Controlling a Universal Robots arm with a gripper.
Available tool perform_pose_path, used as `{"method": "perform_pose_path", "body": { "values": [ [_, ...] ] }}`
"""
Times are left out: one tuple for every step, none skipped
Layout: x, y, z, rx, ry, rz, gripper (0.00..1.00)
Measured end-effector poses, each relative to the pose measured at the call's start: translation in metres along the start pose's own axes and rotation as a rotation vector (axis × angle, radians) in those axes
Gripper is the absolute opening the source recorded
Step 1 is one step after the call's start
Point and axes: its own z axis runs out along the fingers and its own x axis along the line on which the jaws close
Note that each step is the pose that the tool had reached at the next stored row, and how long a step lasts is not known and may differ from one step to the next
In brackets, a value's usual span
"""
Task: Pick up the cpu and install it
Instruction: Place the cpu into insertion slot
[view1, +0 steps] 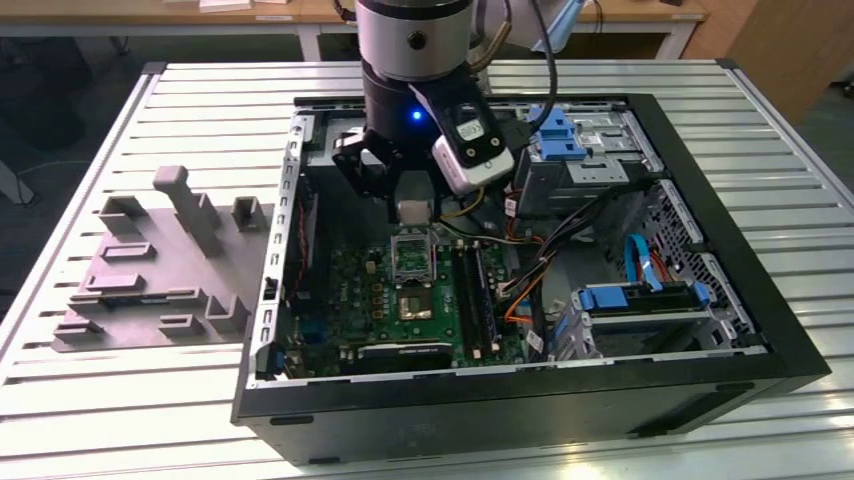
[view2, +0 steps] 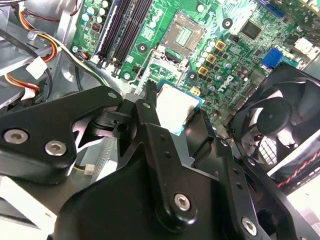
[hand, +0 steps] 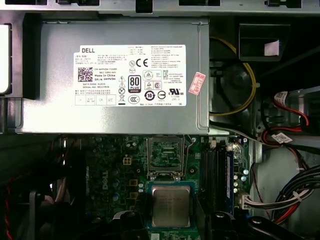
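Note:
The cpu (view1: 415, 212) is a small pale silvery square chip held in my gripper (view1: 415, 218), which is shut on it inside the open computer case (view1: 747, 330). It hangs a little above the green motherboard (view1: 387, 300), just off the metal-framed socket (view1: 411, 252). In the second wrist view the cpu (view2: 176, 106) sits between the black fingers (view2: 150, 125), and the open socket (view2: 184, 34) lies beyond it. The first wrist view shows the cpu (hand: 171, 206) beside the open socket (hand: 165, 154).
A grey power-supply box (hand: 115, 75) sits close beside the socket. Memory slots (view2: 120, 30), a black fan (view2: 280, 115) and cable bundles (hand: 290, 200) crowd the board. Blue drive brackets (view1: 561, 135) stand in the case's right half in the exterior view. A grey moulded tray (view1: 147, 280) lies at the exterior view's left.

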Motion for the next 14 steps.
{"method": "perform_pose_path", "body": {
  "values": [
    [0.0, -0.0005, 0.0066, -0.0001, -0.0001, 0.0, 0.47],
    [0.0, -0.0005, 0.0084, 0.0, 0.0, 0.0, 0.47],
    [0.0, -0.0006, 0.0102, 0.0, 0.0, 0.0, 0.47],
    [0.0, -0.0009, 0.0117, 0.0, 0.0, 0.0, 0.47],
    [0.0, -0.0017, 0.0128, 0.0002, 0.0001, 0.0, 0.47],
    [0.0, -0.003, 0.0136, 0.0002, 0.0001, 0.0, 0.47],
    [0.0, -0.0046, 0.0144, 0.0001, 0.0001, 0.0, 0.47],
    [-0.0001, -0.0066, 0.0152, 0.0, 0.0, 0.0, 0.47],
    [-0.0001, -0.0085, 0.0158, 0.0, 0.0, 0.0, 0.47],
    [-0.0001, -0.0104, 0.0164, -0.0001, 0.0, 0.0, 0.47],
    [-0.0004, -0.0116, 0.0171, 0.0, 0.0, 0.0, 0.47],
    [-0.0008, -0.0121, 0.0186, -0.0003, -0.0001, -0.001, 0.47],
    [-0.0013, -0.0124, 0.0202, -0.0001, 0.0, -0.001, 0.47],
    [-0.0015, -0.0125, 0.0222, 0.0, 0.0, -0.001, 0.47]
  ]
}}
